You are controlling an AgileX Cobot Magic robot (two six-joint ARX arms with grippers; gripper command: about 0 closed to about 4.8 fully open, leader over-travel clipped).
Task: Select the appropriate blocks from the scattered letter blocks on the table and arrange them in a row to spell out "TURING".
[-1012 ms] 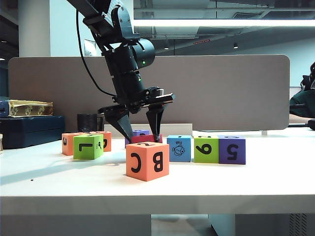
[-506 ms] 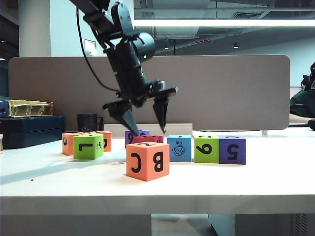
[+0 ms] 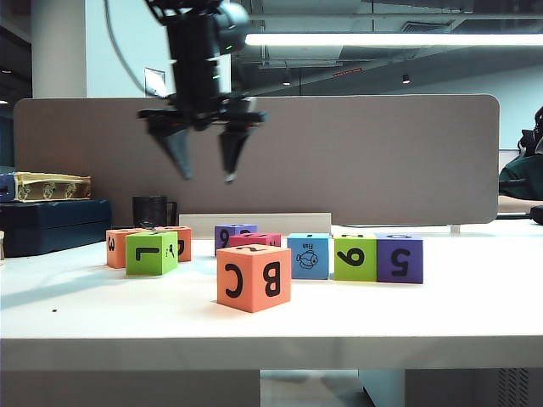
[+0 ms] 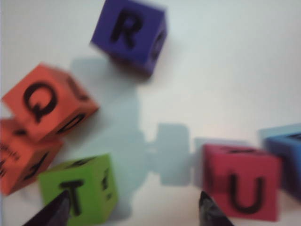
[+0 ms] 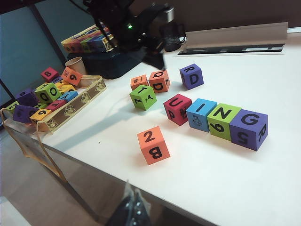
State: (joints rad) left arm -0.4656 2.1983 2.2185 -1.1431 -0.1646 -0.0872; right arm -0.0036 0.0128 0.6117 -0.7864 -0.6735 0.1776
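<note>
Now I see left hand (image 3: 204,165) open, empty, high over table (image 3: 424,314). T block (image 4: 80,190) and R block (image 4: 129,35) apart from row U block (image 5: 177,109) to purple G (image 5: 248,129). Right hand (image 5: 133,209): shut, empty.

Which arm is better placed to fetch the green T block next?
Left. The left gripper hangs open above the green T block, which shows at its left fingertip in its wrist view. The right gripper sits off the table's near edge.
</note>
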